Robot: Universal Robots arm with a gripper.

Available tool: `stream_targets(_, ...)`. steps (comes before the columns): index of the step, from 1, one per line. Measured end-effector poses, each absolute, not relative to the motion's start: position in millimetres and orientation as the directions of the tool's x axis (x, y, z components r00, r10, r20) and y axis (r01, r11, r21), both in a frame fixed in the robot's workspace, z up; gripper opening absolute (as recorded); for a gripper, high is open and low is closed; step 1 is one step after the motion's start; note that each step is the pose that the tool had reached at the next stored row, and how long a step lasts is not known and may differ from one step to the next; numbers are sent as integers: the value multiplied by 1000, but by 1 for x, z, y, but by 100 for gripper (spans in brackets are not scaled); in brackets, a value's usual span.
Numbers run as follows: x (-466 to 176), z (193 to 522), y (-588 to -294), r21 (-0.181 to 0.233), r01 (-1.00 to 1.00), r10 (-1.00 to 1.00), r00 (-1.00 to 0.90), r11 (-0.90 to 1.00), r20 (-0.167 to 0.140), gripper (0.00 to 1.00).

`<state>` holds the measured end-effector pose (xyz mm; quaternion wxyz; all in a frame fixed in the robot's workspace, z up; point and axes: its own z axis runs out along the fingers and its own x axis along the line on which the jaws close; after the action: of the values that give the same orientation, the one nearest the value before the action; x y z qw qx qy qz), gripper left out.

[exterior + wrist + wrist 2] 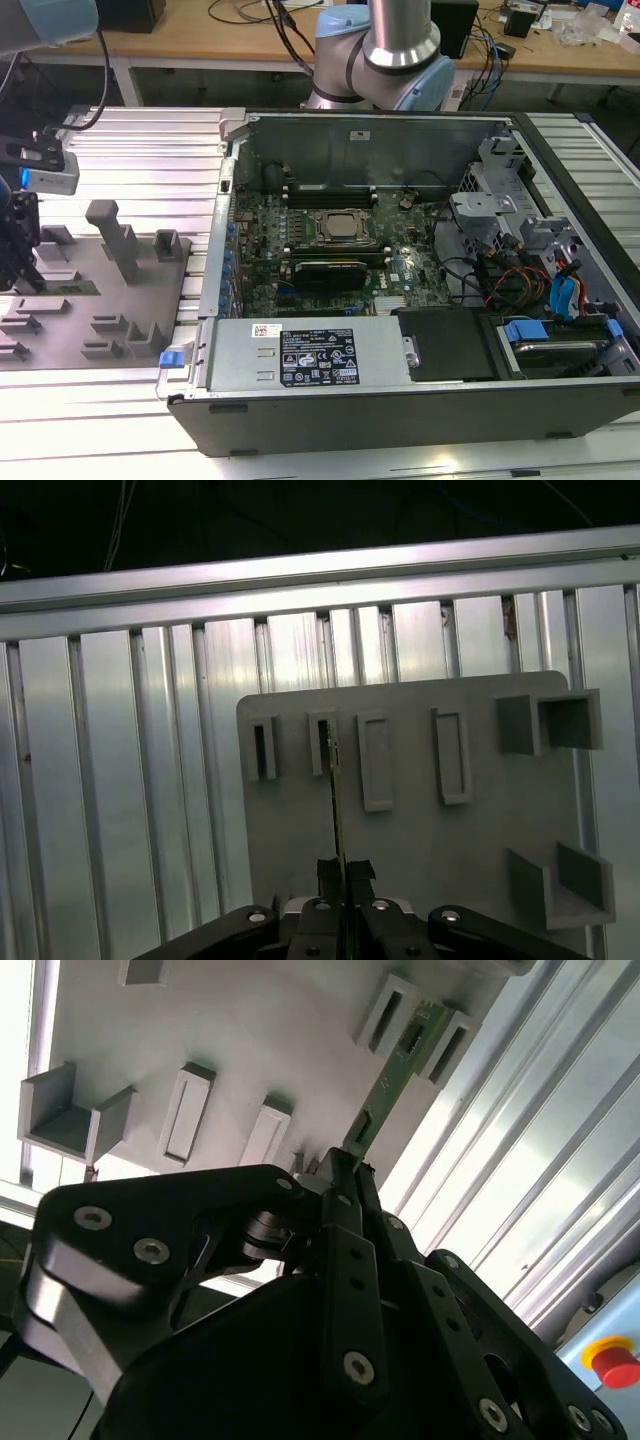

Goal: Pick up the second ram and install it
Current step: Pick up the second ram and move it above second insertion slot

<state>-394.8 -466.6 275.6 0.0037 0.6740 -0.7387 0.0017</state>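
Now the second ram (392,1070) is sitting with its far end at a slot of the grey holder (150,300), nine o'clock of the computer case (400,420) in the exterior view, jaws clamping its near end; any tilting is probably risking a snag on the slot wall

No words or numbers can be read anywhere. A black and white label (317,363) and a small white sticker (267,331) sit on the grey power box (385,345), but their print is too tiny.

The gripper (20,262) hangs over the grey plate (150,300) beside the open case (400,420).
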Motion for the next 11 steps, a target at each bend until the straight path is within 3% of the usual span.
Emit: stream_targets(11,-395,297,-463,2,-996,-996,-92,92,12,14)
